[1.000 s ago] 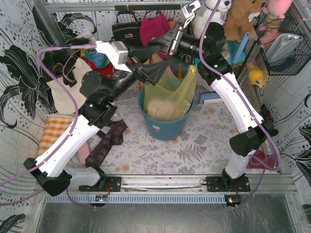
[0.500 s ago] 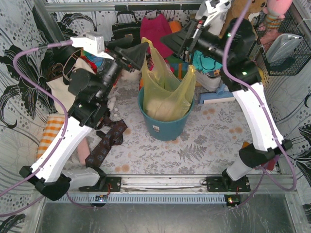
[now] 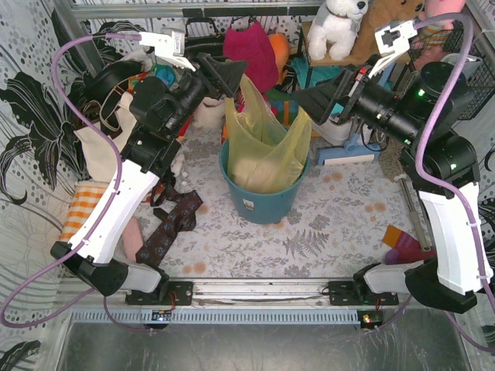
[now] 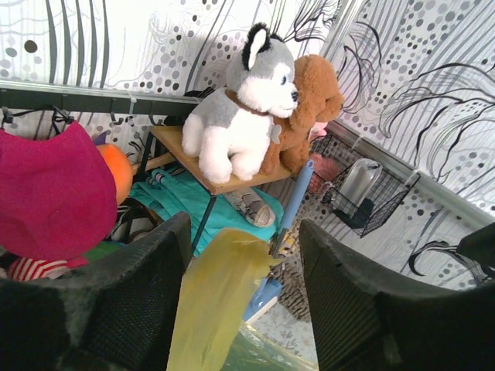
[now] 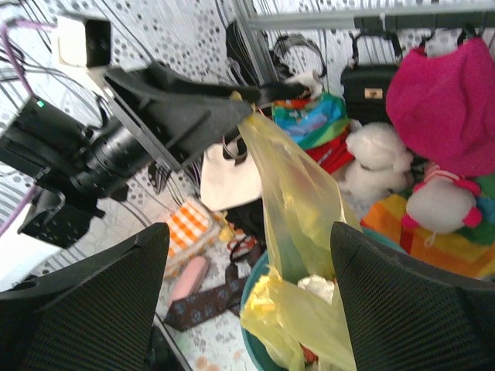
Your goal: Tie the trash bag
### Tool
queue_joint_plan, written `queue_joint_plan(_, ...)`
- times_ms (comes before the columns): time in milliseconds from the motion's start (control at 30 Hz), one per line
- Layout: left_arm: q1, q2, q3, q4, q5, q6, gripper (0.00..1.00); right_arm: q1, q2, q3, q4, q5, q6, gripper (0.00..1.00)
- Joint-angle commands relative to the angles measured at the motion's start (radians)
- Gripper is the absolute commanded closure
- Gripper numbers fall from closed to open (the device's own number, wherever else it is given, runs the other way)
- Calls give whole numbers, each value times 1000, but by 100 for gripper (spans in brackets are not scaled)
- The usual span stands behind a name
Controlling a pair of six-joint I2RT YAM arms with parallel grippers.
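Observation:
The trash bag [image 3: 267, 151], thin yellow plastic, sits in a teal bucket [image 3: 263, 205] mid-table, with white and red paper inside [image 5: 321, 287]. Its left handle strip stands upright between the spread fingers of my left gripper [image 3: 232, 77], lying against the left finger [image 4: 147, 286]. In the left wrist view the strip [image 4: 216, 294] rises through the open left gripper [image 4: 244, 224]. My right gripper [image 3: 303, 99] is open just right of the bag's shorter right handle [image 3: 304, 120], not touching it. In the right wrist view the bag [image 5: 302, 193] lies beyond the wide-open right gripper [image 5: 249, 232].
A cream tote bag [image 3: 104, 147], an orange checked cloth [image 3: 81, 209] and a dark patterned tie [image 3: 170, 228] lie left of the bucket. Plush toys [image 3: 336, 19] and a magenta cloth [image 3: 251, 46] crowd the back. A wire basket [image 3: 456, 85] hangs at the right wall.
The two grippers, close together above the bucket a second ago, have drawn apart. The right gripper opened and swung right, off the bag. The left handle strip now stands up by the left gripper.

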State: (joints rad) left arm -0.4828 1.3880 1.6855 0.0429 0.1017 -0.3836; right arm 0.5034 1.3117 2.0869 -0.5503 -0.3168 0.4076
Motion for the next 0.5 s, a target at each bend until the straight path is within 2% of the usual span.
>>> queue_joint_plan(0, 4, -8, 12, 3, 0, 0, 39, 4, -10, -31, -101, 0, -50, 17)
queue_joint_plan(67, 4, -12, 1, 17, 11, -7, 48, 4, -9, -47, -110, -14, -60, 18)
queue_joint_plan(167, 4, -5, 7, 20, 29, -16, 52, 4, -12, -76, -116, -15, -72, 23)
queue_joint_plan(300, 4, 8, 17, 17, 42, -22, 50, 3, -25, -108, -123, -12, -90, 30)
queue_joint_plan(467, 4, 26, 34, 6, 50, -26, 46, 4, -53, -148, -135, -37, -96, 26)
